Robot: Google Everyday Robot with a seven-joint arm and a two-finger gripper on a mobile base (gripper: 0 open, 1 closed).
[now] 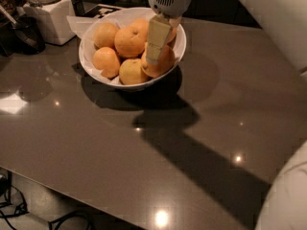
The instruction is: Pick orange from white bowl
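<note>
The gripper (pixel 153 61) hangs down from the top of the view over the white bowl (pixel 139 84), its pale lower end held above the orange (pixel 167 61), which lies in the right-hand part of the bowl close to the rim. Whether the jaws are open or closed on that fruit cannot be told. The orange sits directly behind and beneath the jaws and is partly hidden by them. Just left of the jaws, touching the orange, lies a paler yellowish fruit (pixel 132 72) at the bowl's front edge. Further left of the jaws is a small orange fruit (pixel 106 61). Up and to the left sit a large round fruit (pixel 129 41) and another (pixel 106 35) behind it. White paper (pixel 76 25) lines the bowl and sticks out past its far-left rim. The bowl stands on a glossy grey worktop (pixel 96 143), with the robot arm's dark shadow (pixel 192 152) stretching from below the jaws toward the lower right. Well to the left of the jaws, at the back of the worktop, stands a white square jar (pixel 50 18).
</note>
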